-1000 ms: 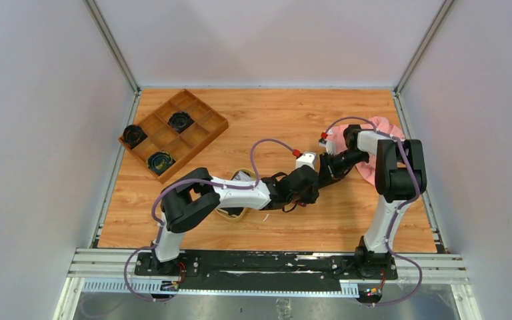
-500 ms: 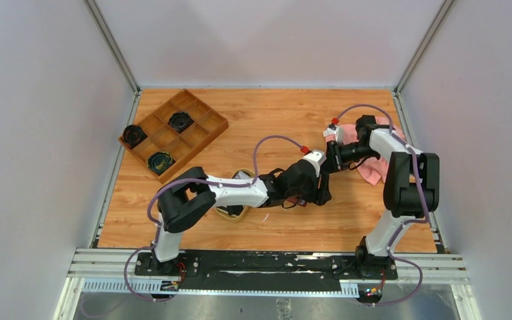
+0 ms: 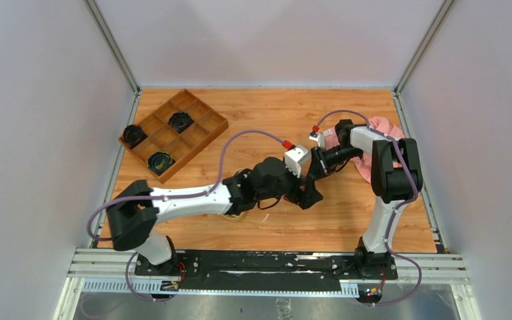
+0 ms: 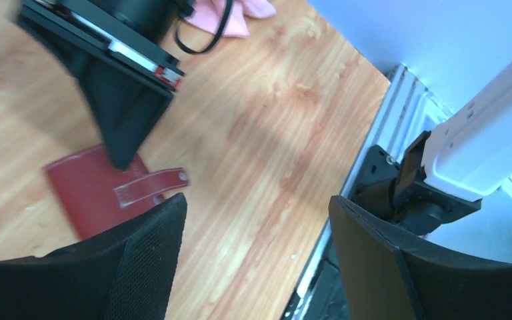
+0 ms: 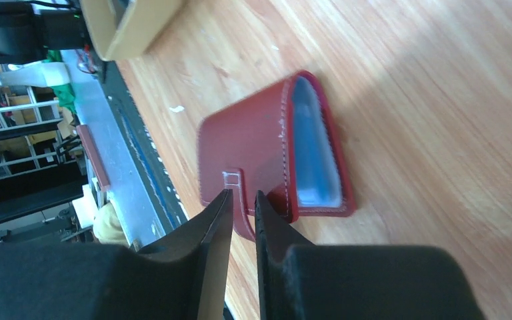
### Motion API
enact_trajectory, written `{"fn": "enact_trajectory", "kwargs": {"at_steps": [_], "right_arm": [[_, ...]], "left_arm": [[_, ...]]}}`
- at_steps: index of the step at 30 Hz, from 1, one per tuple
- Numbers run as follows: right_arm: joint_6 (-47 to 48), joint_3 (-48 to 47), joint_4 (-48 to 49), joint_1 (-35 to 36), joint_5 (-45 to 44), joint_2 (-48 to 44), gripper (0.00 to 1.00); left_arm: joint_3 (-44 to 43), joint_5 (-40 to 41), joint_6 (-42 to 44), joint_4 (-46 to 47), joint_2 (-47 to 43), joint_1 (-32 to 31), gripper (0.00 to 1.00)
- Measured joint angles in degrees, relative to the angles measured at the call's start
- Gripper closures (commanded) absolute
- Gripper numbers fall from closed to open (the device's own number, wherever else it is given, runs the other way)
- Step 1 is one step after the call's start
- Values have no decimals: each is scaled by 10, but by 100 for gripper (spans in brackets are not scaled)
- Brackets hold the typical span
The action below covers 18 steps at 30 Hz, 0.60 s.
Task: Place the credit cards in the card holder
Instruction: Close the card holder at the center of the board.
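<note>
Left gripper (image 4: 257, 208) is hovering with fingers spread wide, nothing between them. Card holder (image 4: 83, 197) is lying folded on the table (image 4: 253, 120) just beside one finger, its snap tab (image 4: 152, 187) pointing toward the gap. Right gripper (image 5: 239, 200) is bearing on the same card holder, fingers nearly together over the tab; whether it is pinching, cannot tell. Right arm is sitting nearer. Credit cards are not showing.

The card holder (image 5: 253, 153) is lying on the counter (image 3: 273, 113). From it, the tray (image 5: 147, 27) is sitting near at 9 o'clock, the cloth (image 3: 385, 124) is lying at 2 o'clock, and the box (image 3: 173, 133) is sitting well apart at 10 o'clock.
</note>
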State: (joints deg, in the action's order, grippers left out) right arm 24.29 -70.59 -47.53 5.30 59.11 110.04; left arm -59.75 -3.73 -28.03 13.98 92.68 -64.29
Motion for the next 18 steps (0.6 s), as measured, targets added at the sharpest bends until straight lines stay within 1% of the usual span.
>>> {"fn": "enact_trajectory", "kwargs": {"at_steps": [3,5,8,14,18], "right_arm": [[-9,0,1,1,-48,20,79],[-12,0,1,2,-72,31,79],[-21,0,-5,1,-88,41,79],[-24,0,-8,1,-98,41,79],[-24,0,-9,1,-100,41,79]], "left_arm": [[57,31,22,10,-69,4,12],[79,42,27,12,-82,12,12],[91,45,27,8,-68,31,12],[91,43,18,6,-9,64,12],[90,38,9,5,22,85,16]]}}
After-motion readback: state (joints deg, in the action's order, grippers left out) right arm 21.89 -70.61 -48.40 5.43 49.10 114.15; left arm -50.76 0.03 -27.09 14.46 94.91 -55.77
